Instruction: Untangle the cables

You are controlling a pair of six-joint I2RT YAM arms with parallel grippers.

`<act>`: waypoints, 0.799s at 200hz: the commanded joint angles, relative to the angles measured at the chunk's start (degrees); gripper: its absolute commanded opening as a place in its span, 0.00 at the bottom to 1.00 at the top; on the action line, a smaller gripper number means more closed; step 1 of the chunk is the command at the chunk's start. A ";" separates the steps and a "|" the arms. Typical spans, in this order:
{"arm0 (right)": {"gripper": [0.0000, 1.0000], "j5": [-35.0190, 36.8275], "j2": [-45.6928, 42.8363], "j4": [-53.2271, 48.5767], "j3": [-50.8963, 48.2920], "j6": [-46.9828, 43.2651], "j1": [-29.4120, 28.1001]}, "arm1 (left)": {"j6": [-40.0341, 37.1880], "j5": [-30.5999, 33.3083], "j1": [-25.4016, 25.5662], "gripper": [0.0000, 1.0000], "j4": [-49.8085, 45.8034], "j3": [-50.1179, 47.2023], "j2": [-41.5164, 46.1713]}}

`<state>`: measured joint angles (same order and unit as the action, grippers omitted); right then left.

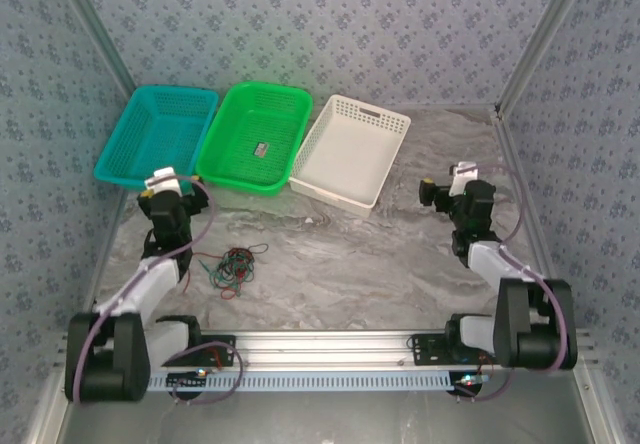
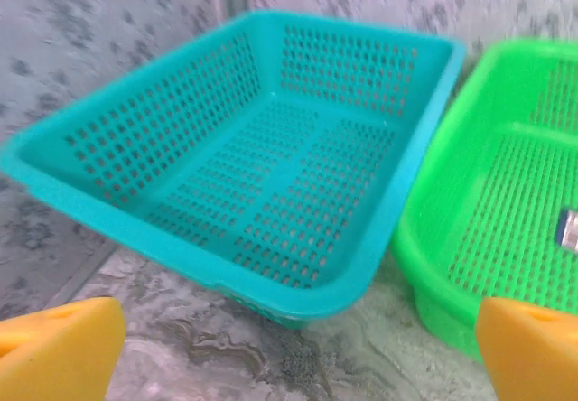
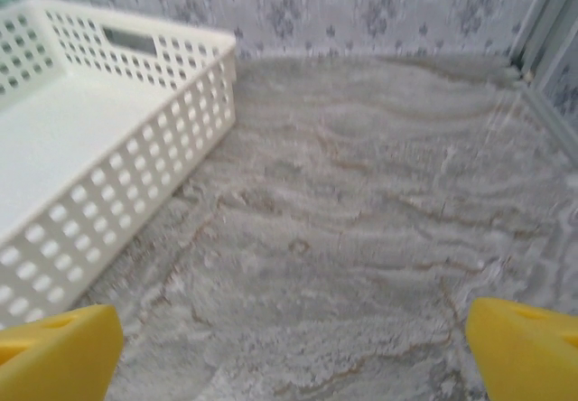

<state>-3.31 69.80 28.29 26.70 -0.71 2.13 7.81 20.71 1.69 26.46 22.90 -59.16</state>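
from above, the cables (image 1: 232, 267) are lying in one small red, green and black knot on the marbled grey counter (image 1: 380, 254). they are sitting just beside the left arm (image 1: 150, 279), on its inner side, and nearer to the arm bases than the baskets are. three baskets are sitting side by side along the far part of the counter: a teal basket (image 1: 160, 134) on the left, a green basket (image 1: 255, 134) in the middle and a white basket (image 1: 350, 149) on the right. a small dark item (image 1: 261, 149) is lying on the green basket's floor. the right arm (image 1: 490, 259) is reaching up the right side, well apart from the cables.

the left wrist view is giving what the top view is too small to tell. the left fingers (image 2: 59, 351) are standing wide apart, their yellow tips sitting in the two lower corners with counter and basket showing between them. they are pointing at the teal basket's perforated near corner. the green basket is sitting close on its right, and the small item is lying blurred at the frame edge.

the right wrist view is showing the right fingers (image 3: 54, 351) spread just as wide and gripping nothing. they are hanging over the counter, with the white basket's perforated wall at the left and the patterned wall (image 3: 361, 8) behind.
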 commanded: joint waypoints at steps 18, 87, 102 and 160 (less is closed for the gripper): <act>1.00 2.90 -7.45 -21.84 8.44 11.59 -1.36 | 19.18 8.00 0.18 0.99 -25.90 3.46 12.91; 1.00 0.45 -12.87 -39.41 11.49 35.22 -1.79 | 45.10 -4.28 1.02 0.99 -75.89 21.10 6.64; 1.00 1.09 -13.37 -42.45 10.82 42.71 -2.01 | 45.94 -8.69 2.61 0.99 -77.38 20.48 6.28; 1.00 -5.82 -13.03 -42.45 7.97 48.24 -2.54 | 54.52 -13.14 14.26 0.99 -82.41 17.24 10.25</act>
<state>-6.11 57.25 -11.86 35.22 43.16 0.21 56.60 9.76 12.60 -48.95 40.32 -50.26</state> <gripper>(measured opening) 0.999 0.994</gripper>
